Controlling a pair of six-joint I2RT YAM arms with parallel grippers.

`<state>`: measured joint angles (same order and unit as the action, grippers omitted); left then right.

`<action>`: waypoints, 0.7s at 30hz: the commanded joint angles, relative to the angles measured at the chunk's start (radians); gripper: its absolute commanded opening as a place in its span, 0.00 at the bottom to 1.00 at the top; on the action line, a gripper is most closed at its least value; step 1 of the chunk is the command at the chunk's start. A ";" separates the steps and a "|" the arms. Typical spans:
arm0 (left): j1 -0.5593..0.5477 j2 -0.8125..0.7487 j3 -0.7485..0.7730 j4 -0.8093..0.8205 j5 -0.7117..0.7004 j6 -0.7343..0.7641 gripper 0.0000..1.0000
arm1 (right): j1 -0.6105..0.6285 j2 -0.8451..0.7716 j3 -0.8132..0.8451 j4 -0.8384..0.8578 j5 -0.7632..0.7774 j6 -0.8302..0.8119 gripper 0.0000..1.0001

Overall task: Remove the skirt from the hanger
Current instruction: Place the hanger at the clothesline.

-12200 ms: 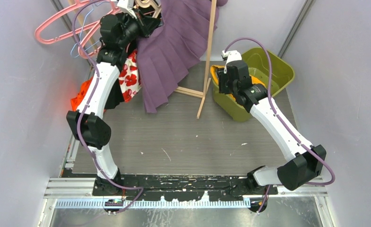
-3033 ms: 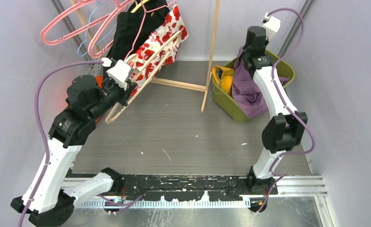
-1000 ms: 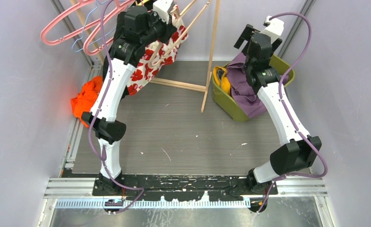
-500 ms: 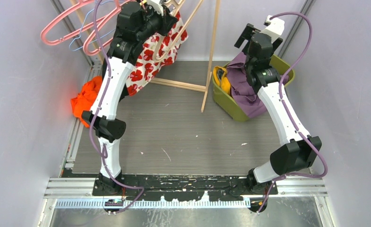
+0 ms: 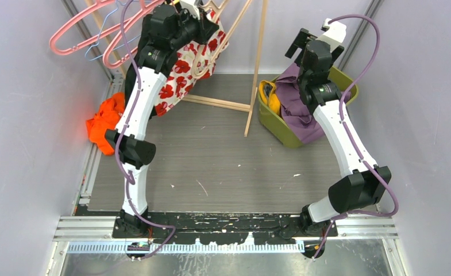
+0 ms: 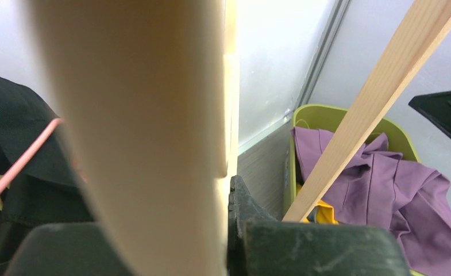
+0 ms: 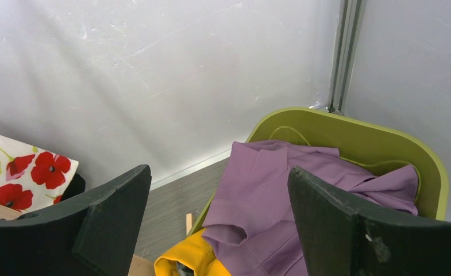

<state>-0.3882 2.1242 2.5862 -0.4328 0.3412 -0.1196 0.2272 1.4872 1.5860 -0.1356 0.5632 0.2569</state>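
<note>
The purple skirt [image 5: 296, 109] lies crumpled in the green bin [image 5: 349, 87], off the hanger; it also shows in both wrist views [image 6: 384, 192] [image 7: 295, 184]. My left gripper [image 5: 203, 17] is raised at the top of the rack, shut on the bare wooden hanger [image 5: 210, 53]. In the left wrist view that hanger [image 6: 154, 132] fills the space between the fingers of the left gripper [image 6: 154, 244]. My right gripper [image 5: 303, 41] hangs open above the bin. Nothing is between the fingers of the right gripper [image 7: 220, 221].
A red-flowered white garment [image 5: 180, 72] and a black one hang on the wooden rack [image 5: 257, 63]. Pink hangers [image 5: 79, 29] hang at the back left. An orange cloth [image 5: 105, 118] lies by the left wall. A yellow garment [image 7: 188, 256] lies under the skirt in the bin [image 7: 355, 123].
The skirt hung on the rack twelve seconds ago and now lies in the bin. Over the last second the left gripper shifted the hanger slightly; the right arm stayed still.
</note>
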 commanded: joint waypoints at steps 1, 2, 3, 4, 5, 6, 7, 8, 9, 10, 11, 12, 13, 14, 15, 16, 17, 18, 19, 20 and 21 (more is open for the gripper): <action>0.015 -0.009 0.057 0.143 0.016 -0.055 0.00 | 0.003 -0.042 0.043 0.050 0.010 -0.009 0.93; 0.016 -0.007 0.057 0.154 0.013 -0.066 0.00 | 0.003 -0.042 0.041 0.050 0.009 -0.010 0.93; 0.018 -0.003 0.057 0.164 0.012 -0.078 0.00 | 0.003 -0.042 0.038 0.050 0.009 -0.011 0.93; 0.018 0.004 0.060 0.174 0.012 -0.091 0.00 | 0.002 -0.040 0.035 0.050 0.005 -0.011 0.93; 0.020 0.011 0.064 0.180 0.013 -0.103 0.00 | 0.003 -0.038 0.033 0.052 -0.002 -0.010 0.93; 0.020 0.019 0.071 0.185 0.015 -0.114 0.00 | 0.002 -0.034 0.030 0.056 -0.017 -0.010 0.93; 0.021 0.029 0.079 0.187 0.018 -0.124 0.00 | 0.003 -0.028 0.029 0.059 -0.033 -0.007 0.93; 0.021 0.038 0.082 0.191 0.021 -0.133 0.00 | 0.003 -0.019 0.030 0.059 -0.050 -0.003 0.93; 0.023 0.043 0.083 0.194 0.025 -0.142 0.00 | 0.003 -0.009 0.035 0.054 -0.066 0.003 0.93; 0.023 0.051 0.083 0.197 0.027 -0.149 0.00 | 0.003 0.001 0.043 0.045 -0.080 0.008 0.93; 0.024 0.054 0.083 0.201 0.028 -0.155 0.00 | 0.004 0.009 0.051 0.038 -0.090 0.013 0.93; 0.024 0.061 0.084 0.204 0.029 -0.161 0.00 | 0.006 0.015 0.054 0.037 -0.096 0.018 0.93; 0.027 0.066 0.084 0.207 0.029 -0.165 0.00 | 0.007 0.017 0.055 0.038 -0.101 0.020 0.93; 0.028 0.072 0.084 0.211 0.030 -0.171 0.00 | 0.007 0.018 0.055 0.041 -0.103 0.021 0.93; 0.032 0.076 0.085 0.214 0.031 -0.176 0.00 | 0.007 0.019 0.057 0.043 -0.104 0.021 0.93; 0.034 0.081 0.085 0.216 0.032 -0.180 0.00 | 0.008 0.020 0.059 0.043 -0.103 0.022 0.93; 0.036 0.084 0.085 0.219 0.033 -0.184 0.00 | 0.008 0.022 0.060 0.044 -0.103 0.020 0.92; 0.038 0.089 0.086 0.226 0.034 -0.189 0.00 | 0.009 0.022 0.062 0.044 -0.102 0.017 0.92; 0.039 0.095 0.087 0.232 0.034 -0.194 0.00 | 0.008 0.022 0.062 0.044 -0.100 0.015 0.92; 0.042 0.099 0.089 0.240 0.033 -0.203 0.00 | 0.008 0.022 0.062 0.044 -0.099 0.012 0.92; 0.044 0.106 0.094 0.249 0.032 -0.214 0.00 | 0.008 0.021 0.062 0.044 -0.097 0.010 0.92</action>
<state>-0.3622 2.2265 2.6308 -0.2813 0.3618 -0.2871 0.2291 1.5154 1.5963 -0.1364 0.4698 0.2676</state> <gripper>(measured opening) 0.054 0.926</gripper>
